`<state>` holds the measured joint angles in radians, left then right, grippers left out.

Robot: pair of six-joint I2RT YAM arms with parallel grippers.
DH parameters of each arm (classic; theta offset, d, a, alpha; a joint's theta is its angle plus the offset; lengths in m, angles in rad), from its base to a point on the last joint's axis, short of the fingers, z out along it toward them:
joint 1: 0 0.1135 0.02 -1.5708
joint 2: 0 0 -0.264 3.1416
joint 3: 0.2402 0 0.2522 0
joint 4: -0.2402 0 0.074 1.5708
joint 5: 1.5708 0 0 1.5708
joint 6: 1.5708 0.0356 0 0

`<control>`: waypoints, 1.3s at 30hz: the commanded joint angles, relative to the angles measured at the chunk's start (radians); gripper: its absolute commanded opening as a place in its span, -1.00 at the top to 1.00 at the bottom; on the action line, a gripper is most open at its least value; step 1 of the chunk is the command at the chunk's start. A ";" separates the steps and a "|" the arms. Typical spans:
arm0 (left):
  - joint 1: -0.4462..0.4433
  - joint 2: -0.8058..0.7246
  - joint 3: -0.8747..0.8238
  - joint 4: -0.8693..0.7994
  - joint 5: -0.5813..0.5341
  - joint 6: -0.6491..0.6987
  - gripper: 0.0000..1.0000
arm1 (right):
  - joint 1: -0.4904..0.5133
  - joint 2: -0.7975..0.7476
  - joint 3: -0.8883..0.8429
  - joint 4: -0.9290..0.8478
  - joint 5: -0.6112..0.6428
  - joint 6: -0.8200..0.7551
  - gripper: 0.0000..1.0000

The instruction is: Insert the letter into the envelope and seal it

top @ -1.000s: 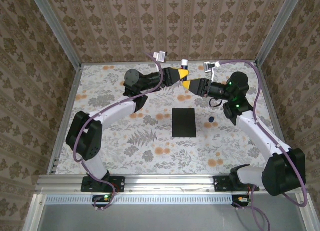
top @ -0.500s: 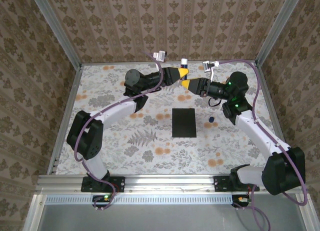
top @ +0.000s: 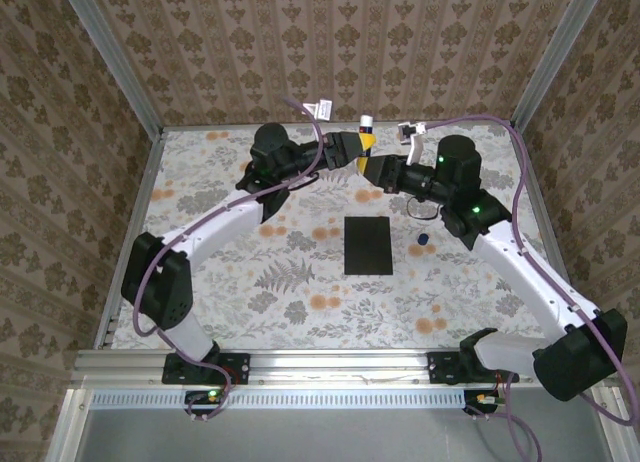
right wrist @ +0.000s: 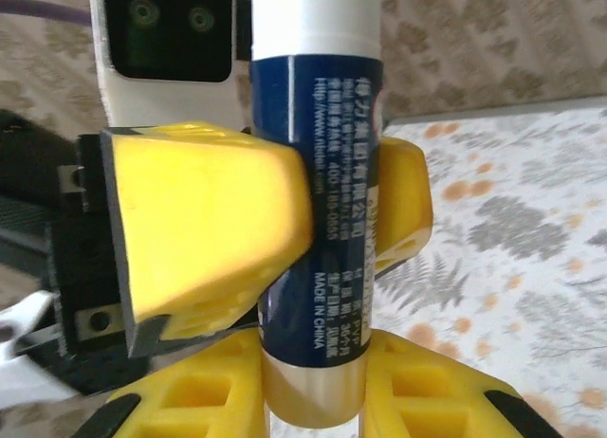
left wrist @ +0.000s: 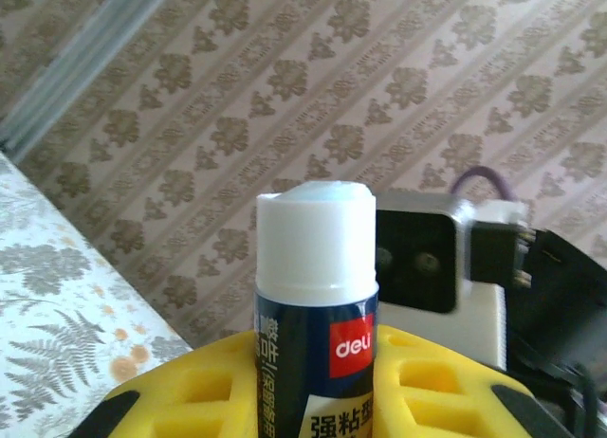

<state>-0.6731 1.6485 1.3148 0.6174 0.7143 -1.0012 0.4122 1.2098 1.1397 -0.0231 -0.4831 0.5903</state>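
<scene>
— Where's the envelope (top: 368, 246)?
— Flat on the tabletop (top: 220, 282), centre frame, long axis running top to bottom. Its contents I can't tell.
— And the arms?
— Upper centre, the left end effector (top: 364, 142) and the right end effector (top: 369, 166) both clench the upright glue stick (left wrist: 316, 296).

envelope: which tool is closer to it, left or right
Right. Both tools grip the glue stick beyond the far edge of the envelope. The right tool holds its base end, on the envelope side; the left tool holds it just farther back.
</scene>
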 commanded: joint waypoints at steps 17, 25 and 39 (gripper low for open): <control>-0.143 0.042 0.038 -0.267 -0.208 0.024 1.00 | 0.330 0.080 0.111 -0.076 0.410 -0.302 0.51; -0.115 0.047 0.025 -0.215 -0.155 0.011 1.00 | 0.331 0.049 0.078 -0.083 0.470 -0.319 0.31; 0.136 0.057 -0.089 -0.269 0.195 0.359 1.00 | 0.122 -0.299 -0.110 -0.273 0.505 -0.255 -0.28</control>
<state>-0.5781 1.7123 1.2484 0.3790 0.8146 -0.7822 0.5892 0.9485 1.0512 -0.2550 0.0879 0.2996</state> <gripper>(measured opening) 0.239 0.636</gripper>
